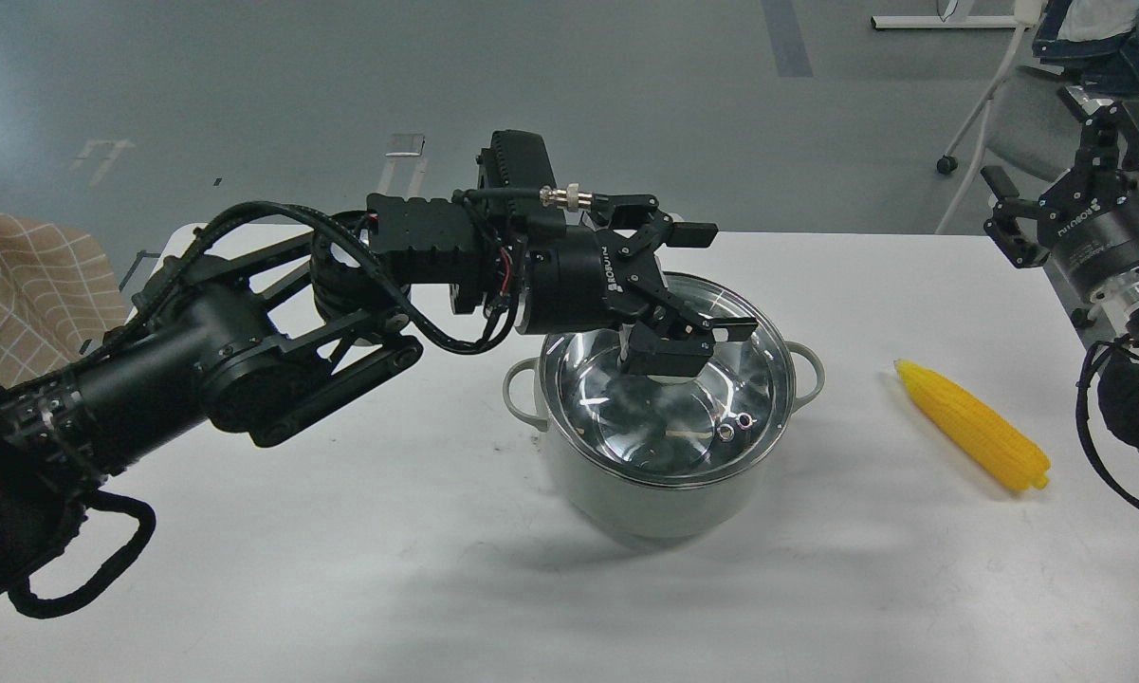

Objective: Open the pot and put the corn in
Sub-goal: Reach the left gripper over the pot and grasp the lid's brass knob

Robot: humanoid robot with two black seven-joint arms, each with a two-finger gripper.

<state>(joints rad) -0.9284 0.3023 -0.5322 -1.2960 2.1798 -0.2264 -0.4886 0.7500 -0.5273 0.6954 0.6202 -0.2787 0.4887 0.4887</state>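
The pale grey-green pot (647, 495) stands mid-table with its glass lid (669, 429) on. My left gripper (711, 285) reaches in from the left and hovers over the lid's centre, fingers spread open. One finger (669, 359) covers the gold knob, so I cannot tell whether it touches the knob. The yellow corn (973, 437) lies on the table to the right of the pot, pointed end towards the back. My right gripper (1057, 171) is open and empty, raised at the far right edge, behind the corn.
The white table (341, 569) carries only the pot and the corn. A checked cloth (19, 285) lies off the table's left edge. A wheeled chair base (967, 142) stands on the floor behind the right corner.
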